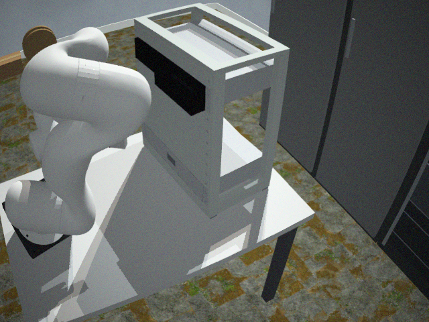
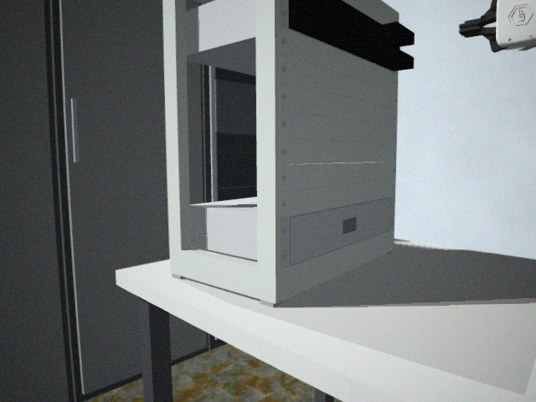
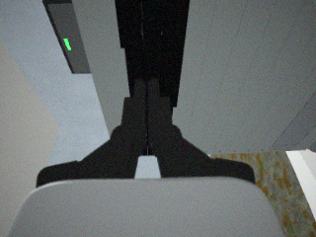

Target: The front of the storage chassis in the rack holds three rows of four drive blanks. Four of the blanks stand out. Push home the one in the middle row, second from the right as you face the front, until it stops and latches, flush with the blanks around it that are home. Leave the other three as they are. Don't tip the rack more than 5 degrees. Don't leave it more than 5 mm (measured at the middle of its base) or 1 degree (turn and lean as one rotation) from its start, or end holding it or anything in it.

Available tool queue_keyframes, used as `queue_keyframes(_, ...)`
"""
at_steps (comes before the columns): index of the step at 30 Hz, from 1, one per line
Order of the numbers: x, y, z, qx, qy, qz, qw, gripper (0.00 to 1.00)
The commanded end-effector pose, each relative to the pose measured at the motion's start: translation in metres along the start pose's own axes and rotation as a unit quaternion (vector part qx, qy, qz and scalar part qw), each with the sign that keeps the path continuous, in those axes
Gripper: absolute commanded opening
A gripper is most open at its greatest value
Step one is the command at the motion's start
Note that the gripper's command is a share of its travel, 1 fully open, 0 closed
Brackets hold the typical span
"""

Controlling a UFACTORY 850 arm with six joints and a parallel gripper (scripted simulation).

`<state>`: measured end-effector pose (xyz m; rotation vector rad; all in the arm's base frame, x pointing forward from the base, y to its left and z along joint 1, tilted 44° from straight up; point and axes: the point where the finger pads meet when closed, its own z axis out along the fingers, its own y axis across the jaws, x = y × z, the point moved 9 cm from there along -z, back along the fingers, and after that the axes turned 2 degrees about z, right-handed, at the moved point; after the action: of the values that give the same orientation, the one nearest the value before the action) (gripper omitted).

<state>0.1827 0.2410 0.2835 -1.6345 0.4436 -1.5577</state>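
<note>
The white rack (image 1: 208,104) stands on the white table (image 1: 155,225). The black storage chassis (image 1: 169,81) sits near the top of its front. In the exterior view the chassis (image 2: 346,26) shows black blanks standing out at its far end, an upper one (image 2: 400,38) and a lower one (image 2: 400,64). I cannot tell the single blanks apart. My gripper (image 2: 464,28) is shut and empty, level with the chassis and well clear of its front. In the wrist view the closed fingers (image 3: 148,85) point at the black front (image 3: 153,35). The arm (image 1: 79,104) hides the gripper in the top view.
A grey panel with a small dark slot (image 2: 349,224) fills the bottom of the rack front. A grey unit with a green light (image 3: 66,44) shows at the wrist view's left. Dark cabinets (image 1: 346,104) stand to the right of the table.
</note>
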Motion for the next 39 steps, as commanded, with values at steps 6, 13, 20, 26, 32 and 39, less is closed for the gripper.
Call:
queue_keyframes(6, -0.029, 0.001, 0.023, 0.001, 0.0, 0.001, 1.0, 0.0)
queue_keyframes(13, -0.062, 0.004, 0.05, 0.001, 0.0, 0.001, 1.0, 0.0)
queue_keyframes(20, -0.08, 0.005, 0.064, 0.001, 0.0, 0.001, 1.0, 0.0)
queue_keyframes(26, -0.083, 0.005, 0.066, 0.001, 0.0, 0.001, 1.0, 0.0)
queue_keyframes(32, -0.083, 0.005, 0.071, 0.001, 0.0, 0.001, 1.0, 0.0)
queue_keyframes(39, -0.083, 0.005, 0.1, 0.001, 0.0, 0.001, 1.0, 0.0)
